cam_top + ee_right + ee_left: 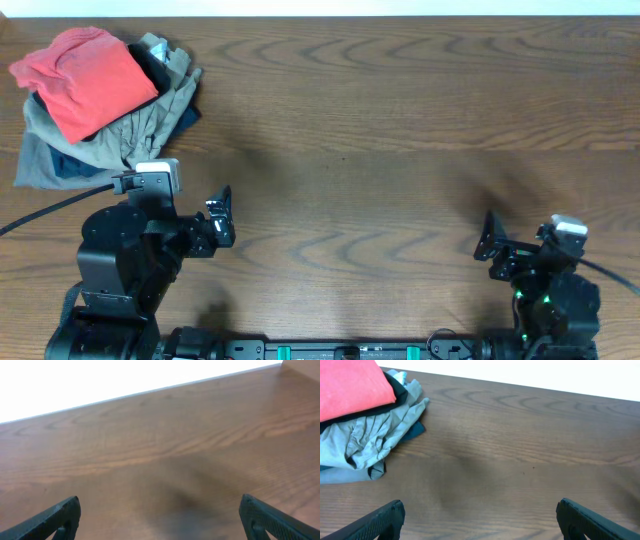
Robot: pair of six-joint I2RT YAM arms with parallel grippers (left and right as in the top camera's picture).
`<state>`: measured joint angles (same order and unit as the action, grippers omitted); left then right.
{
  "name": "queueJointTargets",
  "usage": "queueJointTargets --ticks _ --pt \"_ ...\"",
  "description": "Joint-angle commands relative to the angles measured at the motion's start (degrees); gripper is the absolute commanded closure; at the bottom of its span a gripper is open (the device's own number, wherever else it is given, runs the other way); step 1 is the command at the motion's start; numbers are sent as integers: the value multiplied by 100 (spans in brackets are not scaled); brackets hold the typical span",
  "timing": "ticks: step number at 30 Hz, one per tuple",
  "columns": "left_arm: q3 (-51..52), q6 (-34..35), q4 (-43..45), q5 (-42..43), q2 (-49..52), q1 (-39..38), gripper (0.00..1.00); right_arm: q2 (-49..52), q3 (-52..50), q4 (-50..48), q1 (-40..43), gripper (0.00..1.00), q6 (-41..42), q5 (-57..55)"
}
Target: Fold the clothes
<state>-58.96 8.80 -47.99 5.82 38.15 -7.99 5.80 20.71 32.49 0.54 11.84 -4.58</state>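
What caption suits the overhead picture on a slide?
The left gripper and right gripper hang open above the table; red-orange T-shirt tops a heap of other clothes far left.

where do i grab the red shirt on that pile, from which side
Probably the red shirt by its edge toward the table's middle, from above with the left claw. It lies bunched atop the pile, so that edge should lift clear.

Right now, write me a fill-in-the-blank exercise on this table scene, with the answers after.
The red-orange T-shirt lies on ____ of the other clothes.
All these clothes sit in the far ____ corner of the table, by the robot's own sides.
The left hand and the right hand are both ____, holding nothing.
Missing words: top; left; open.
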Motion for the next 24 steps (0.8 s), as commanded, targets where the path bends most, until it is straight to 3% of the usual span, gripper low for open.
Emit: queueJointTargets --ticks 1,9,17,24 --pt "20 9 11 -50 0 20 2 -479 -614 -564 70 1 -168 48" --pt "20 9 11 -50 0 17 2 -553 -2050 -2964 68 1 -168 52" --pt "20 9 11 -50 0 20 2 -553 -2041 -2822 52 1 -1272 234" --pt "20 9 11 -50 0 20 2 -553 -2041 -2841 52 1 -1405 247"
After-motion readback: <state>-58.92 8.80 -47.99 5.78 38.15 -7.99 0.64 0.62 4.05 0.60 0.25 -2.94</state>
